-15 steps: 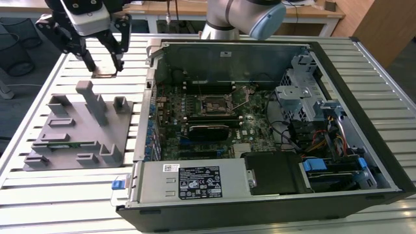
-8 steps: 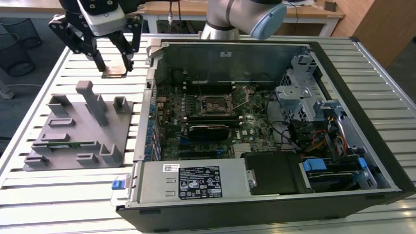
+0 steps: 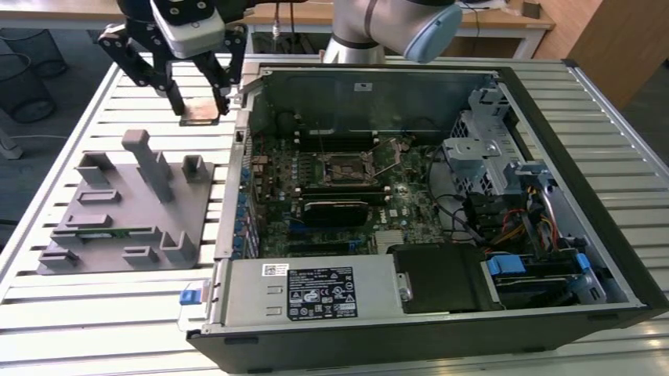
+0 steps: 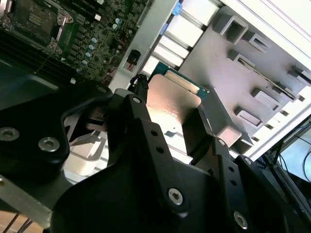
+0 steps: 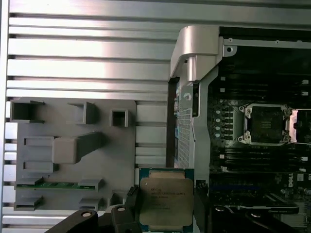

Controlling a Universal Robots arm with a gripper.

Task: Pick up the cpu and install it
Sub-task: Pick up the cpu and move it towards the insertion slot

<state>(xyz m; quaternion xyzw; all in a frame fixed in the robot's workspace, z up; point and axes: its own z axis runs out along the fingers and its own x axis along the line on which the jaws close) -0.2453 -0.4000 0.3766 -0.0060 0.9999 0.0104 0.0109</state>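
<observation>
In the exterior view, the end effector (image 3: 199, 108) hangs over the slatted metal desk (image 3: 94, 94) on the exterior view's left of the open computer case (image 3: 544, 102), just outside the case wall. It is clenched on the cpu (image 3: 199, 119), which sits flat between the two dark fingers, past the far end of the grey fixture block (image 3: 125, 204) and apart from it. Inside the case, the motherboard's square socket (image 3: 345, 167) lies well apart from the held chip. In the second wrist view, the cpu (image 4: 172, 99) shows its shiny metal face with a thin green rim, pinched at opposite edges by the black fingers (image 4: 138, 114) of the end effector (image 4: 170, 119). The grey fixture block (image 4: 252, 73) lies beyond it, and part of the motherboard (image 4: 53, 34) shows beside the case wall. In the first wrist view, the cpu (image 5: 165, 196) is seen from above, silver top up, gripped between the fingers of the end effector (image 5: 165, 208) over the strip of desk between the grey fixture block (image 5: 73, 145) and the case wall. A thin green memory strip (image 5: 58, 184) rests in the fixture, and the socket (image 5: 266, 124) sits open on the board inside the case.
</observation>
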